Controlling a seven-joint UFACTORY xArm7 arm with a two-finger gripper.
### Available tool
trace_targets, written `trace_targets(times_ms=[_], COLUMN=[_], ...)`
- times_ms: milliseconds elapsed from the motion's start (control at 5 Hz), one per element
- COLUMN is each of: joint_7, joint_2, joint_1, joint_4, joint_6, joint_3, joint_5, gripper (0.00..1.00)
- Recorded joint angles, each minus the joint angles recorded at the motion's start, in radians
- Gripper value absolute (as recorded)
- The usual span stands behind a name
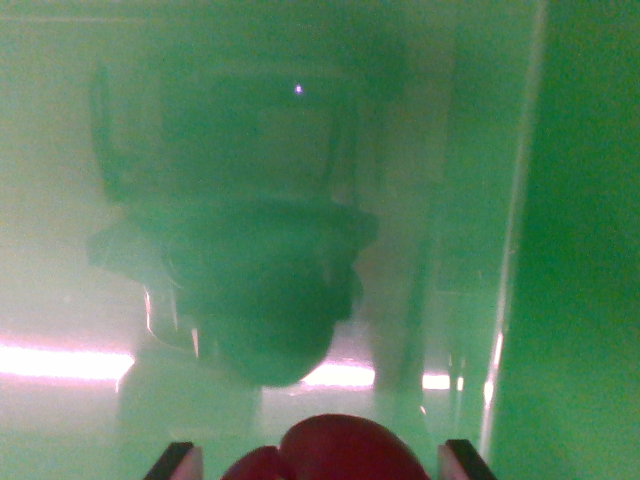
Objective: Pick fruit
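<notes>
- Green, glossy surface point(580, 250) fills the wrist view; it reads as shiny flooring of a bin or tray, though I cannot tell which, and no tabletop edge or corner is visible.
- A pale upright line point(518, 230) runs down the wrist view's right, possibly a wall seam or edge of that surface.
- Dark blurred shape point(250, 250) at centre appears to be the robot's own reflection in the gloss, with bright streaks of reflected light point(65, 362) crossing low on the wrist view's left.
- Fruit point(335, 448): a dark red, rounded, lobed piece sits at the bottom edge of the view, between the two dark fingertips point(172, 460); its kind is not identifiable.
- Fingers point(320, 462): set apart on either side of the fruit. They press on it, though the contact points lie out of frame.
- Containers: none can be positively identified, and nothing else is seen lying on the green surface.
- Risk: if the fruit is only loosely held, its smooth rounded skin may slip out on any quick move.
- Risk: glare and reflections could mislead depth judgement, causing a hard contact with the surface.
- Risk: excess squeeze could bruise soft fruit.
</notes>
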Motion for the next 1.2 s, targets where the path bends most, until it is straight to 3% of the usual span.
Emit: trace_targets(times_ms=[200,400,600,800,1000,1200], joint_7=[0.000,-0.007,-0.007,-0.015,-0.015,-0.024], joint_2=[0.000,-0.021,-0.021,-0.043,-0.043,-0.066], joint_1=[0.0000,0.0008,0.0008,0.0016,0.0016,0.0025], joint_4=[0.000,0.021,0.021,0.044,0.044,0.068], joint_6=[0.000,0.042,0.042,0.086,0.086,0.132], joint_3=[0.000,0.001,0.001,0.002,0.002,0.004], joint_5=[0.0000,0.0033,0.0033,0.0067,0.0067,0.0103], gripper=[1.00,1.00,1.00,1.00,1.00,1.00])
